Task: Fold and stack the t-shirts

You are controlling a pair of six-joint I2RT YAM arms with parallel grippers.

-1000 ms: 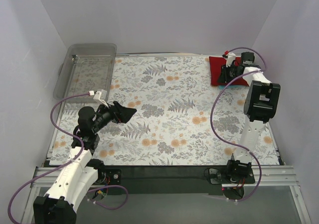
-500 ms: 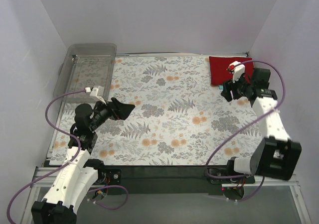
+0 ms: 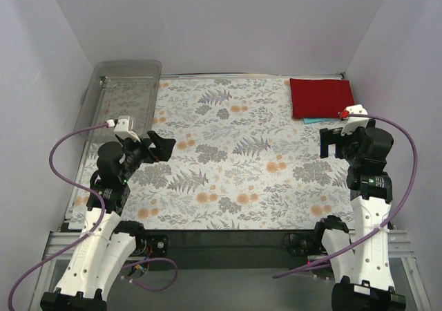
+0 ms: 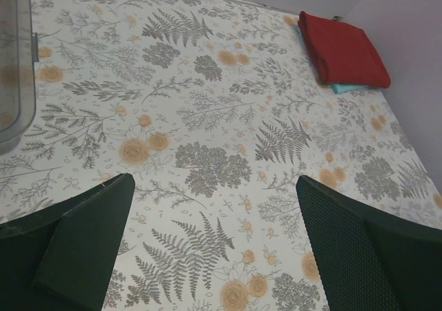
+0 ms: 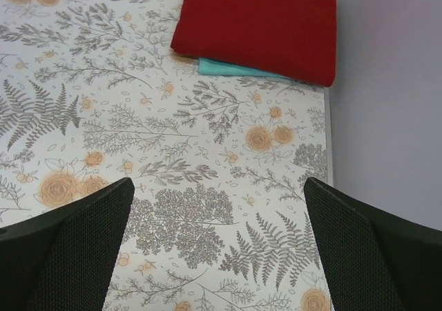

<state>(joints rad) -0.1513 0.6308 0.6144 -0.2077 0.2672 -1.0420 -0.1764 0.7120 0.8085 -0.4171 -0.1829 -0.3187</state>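
Stack status: dark red t-shirt [image 3: 321, 98] lies folded as a flat rectangle at the far right corner of the floral-print table [image 3: 235, 180], directly on top of the teal t-shirt [image 5: 228, 68]. The teal one shows only as a thin strip along the red shirt's near edge. Both lie flat, close to the right wall.

Left gripper [image 3: 164, 146]: hovers above the left half of the table, near the clear plastic tray [image 3: 128, 63] but apart from it. Jaws spread wide, nothing between them. The left wrist view shows only bare print between the fingers [image 4: 76, 249], with the stack well away at the far side.

Right gripper [image 3: 330, 142]: hovers over the right side of the table, just on the near side of the stack, not touching cloth. Jaws wide apart, holding nothing. The right wrist view looks between both fingers toward the stack.

Tray sits along the far left edge of the table.
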